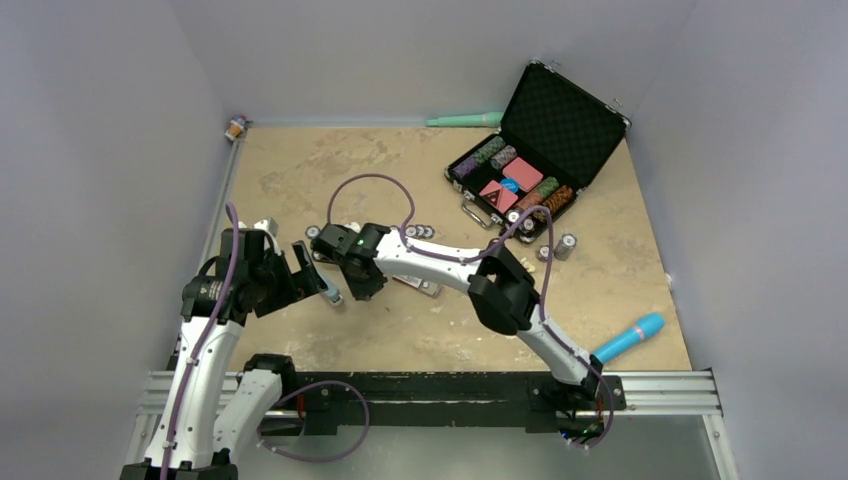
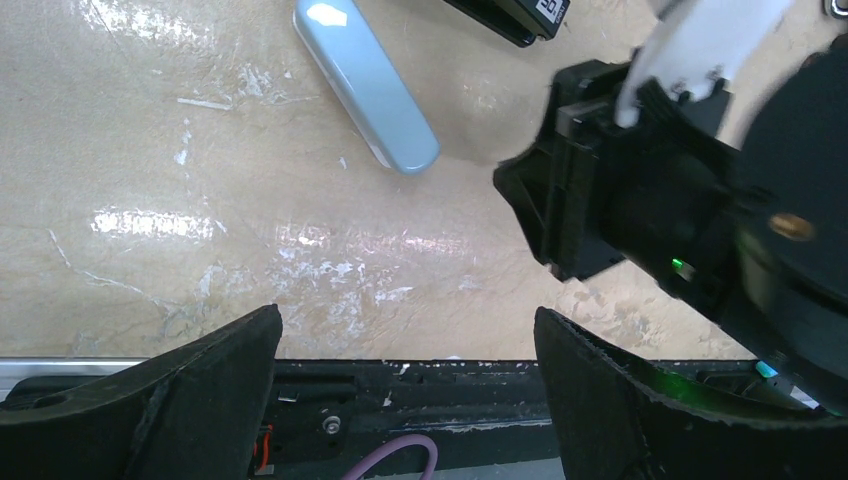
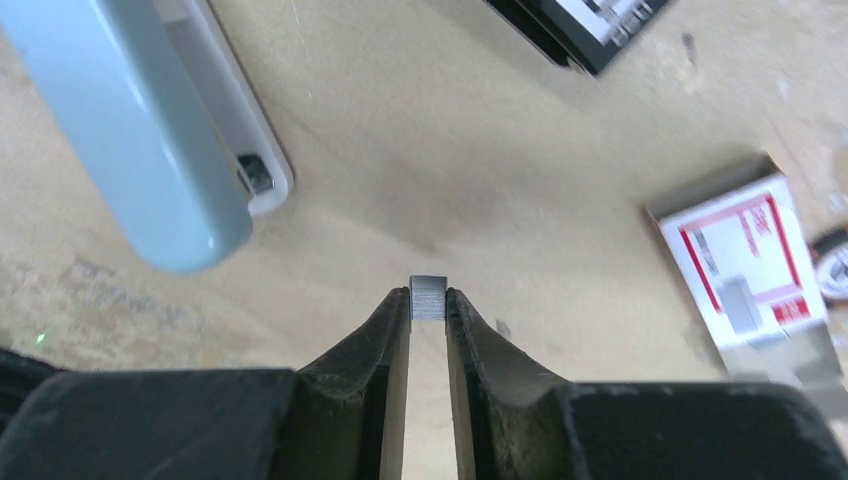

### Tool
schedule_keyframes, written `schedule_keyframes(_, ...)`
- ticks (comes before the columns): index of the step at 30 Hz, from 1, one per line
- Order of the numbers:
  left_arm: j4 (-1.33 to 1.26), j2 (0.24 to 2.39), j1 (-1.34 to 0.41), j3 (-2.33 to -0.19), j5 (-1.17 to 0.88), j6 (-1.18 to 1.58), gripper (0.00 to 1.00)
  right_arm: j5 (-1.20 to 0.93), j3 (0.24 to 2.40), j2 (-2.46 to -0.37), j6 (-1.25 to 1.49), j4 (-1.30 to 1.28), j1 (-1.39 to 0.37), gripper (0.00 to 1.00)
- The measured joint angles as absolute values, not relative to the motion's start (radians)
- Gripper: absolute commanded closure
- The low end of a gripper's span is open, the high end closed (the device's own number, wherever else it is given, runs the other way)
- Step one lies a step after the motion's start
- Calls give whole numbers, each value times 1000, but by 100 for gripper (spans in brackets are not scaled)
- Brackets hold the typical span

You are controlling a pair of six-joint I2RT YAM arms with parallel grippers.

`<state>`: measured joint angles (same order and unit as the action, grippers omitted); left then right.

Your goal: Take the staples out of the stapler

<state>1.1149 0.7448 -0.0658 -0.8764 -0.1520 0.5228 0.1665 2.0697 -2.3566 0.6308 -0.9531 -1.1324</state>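
My right gripper (image 3: 428, 300) is shut on the staples (image 3: 428, 297), a tiny grey metal strip pinched between the fingertips just above the table. Only one end of a black thing with a white label shows at the top of the right wrist view, and again at the top of the left wrist view (image 2: 512, 14). In the top view the right arm hides it. My left gripper (image 2: 408, 345) is open and empty near the table's front edge, left of the right gripper (image 1: 362, 288).
The light-blue rounded stapler (image 3: 140, 130) lies left of the staples, between the two grippers (image 1: 331, 294). A red-and-white box (image 3: 745, 260) lies to the right. An open black chip case (image 1: 535, 150) stands at the back right, with loose chips (image 1: 565, 245) nearby and a blue-and-pink tube (image 1: 628, 337) at the front right.
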Motion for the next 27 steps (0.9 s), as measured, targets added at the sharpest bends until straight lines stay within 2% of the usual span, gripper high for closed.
schedule_keyframes(14, 1115, 749, -66, -876, -151, 523, 0, 152, 1742, -1972, 730, -853, -1052, 90)
schedule_keyframes(27, 1115, 749, -66, -876, -151, 523, 0, 95, 1514, -1915, 809, -741, -936, 92)
